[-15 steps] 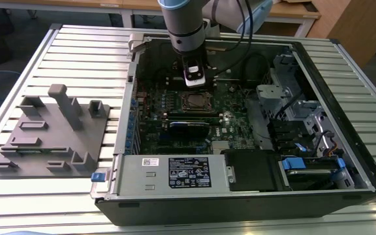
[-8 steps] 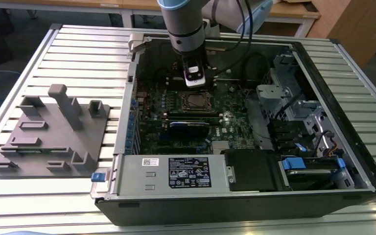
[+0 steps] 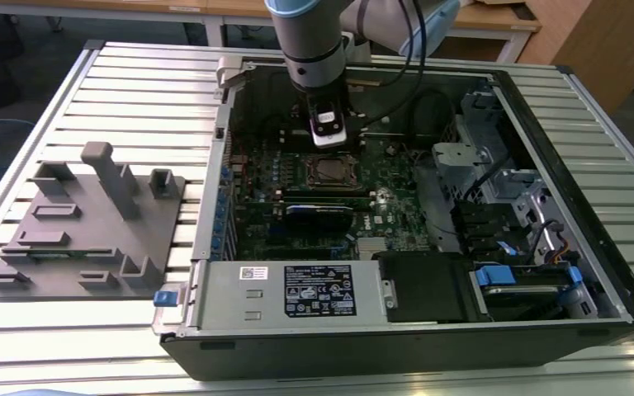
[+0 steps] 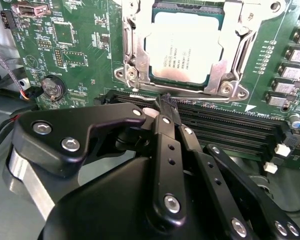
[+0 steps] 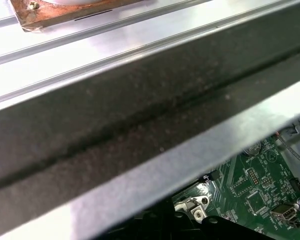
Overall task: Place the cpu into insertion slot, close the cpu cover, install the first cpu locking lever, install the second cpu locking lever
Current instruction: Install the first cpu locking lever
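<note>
Arm: one arm (image 3: 308,41) reaches down into the open computer case (image 3: 405,330) from the 12 o'clock side of the exterior view.

Gripper: the gripper (image 4: 166,102) hangs over the motherboard (image 3: 295,223), just at the 12 o'clock side of the socket in the exterior view.

Jaws: pressed together in the second wrist view, the black fingers (image 4: 165,145) meeting at a narrow tip with nothing seen between them. The tip sits right at the near edge of the socket frame; contact cannot be confirmed.

Cpu: the cpu (image 4: 185,47) lies flat in the insertion slot (image 3: 330,171), its silver-grey top showing through the frame's window.

Cpu cover: the cpu cover (image 4: 229,65) lies down flat around the chip, its window framing the metal top.

Locking levers: too fine to judge whether they are latched.

Memory slots: long black memory slots (image 4: 225,127) run between the socket and the gripper body in the second wrist view.

Case wall: in the first wrist view, a dark case edge (image 5: 140,125) crosses the frame, with green board beyond.

Desk: the slatted metal desk (image 3: 130,91) carries the case; a grey fixture block (image 3: 86,231) stands on it at 9 o'clock of the case in the exterior view.

Power supply: a grey box with a label sticker (image 3: 319,289) sits at 6 o'clock inside the case.
</note>
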Tool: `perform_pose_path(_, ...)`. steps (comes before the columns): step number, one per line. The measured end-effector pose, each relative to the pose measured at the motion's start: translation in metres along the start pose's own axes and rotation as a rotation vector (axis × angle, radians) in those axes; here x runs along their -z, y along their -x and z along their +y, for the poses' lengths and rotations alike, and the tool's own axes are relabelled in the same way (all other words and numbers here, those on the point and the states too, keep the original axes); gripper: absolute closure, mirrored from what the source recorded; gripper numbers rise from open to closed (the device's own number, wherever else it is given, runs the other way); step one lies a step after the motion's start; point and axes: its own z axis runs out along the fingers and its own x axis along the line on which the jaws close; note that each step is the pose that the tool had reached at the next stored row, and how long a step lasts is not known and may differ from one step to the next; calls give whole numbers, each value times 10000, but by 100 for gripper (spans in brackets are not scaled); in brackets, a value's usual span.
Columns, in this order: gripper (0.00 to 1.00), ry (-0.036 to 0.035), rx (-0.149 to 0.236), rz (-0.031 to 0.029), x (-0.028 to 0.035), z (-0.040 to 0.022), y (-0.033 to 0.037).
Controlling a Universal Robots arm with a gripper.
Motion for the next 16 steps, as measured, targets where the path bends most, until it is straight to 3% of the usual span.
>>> perform_pose_path(16, 90, 39, 52, -51, 0, -5, -11)
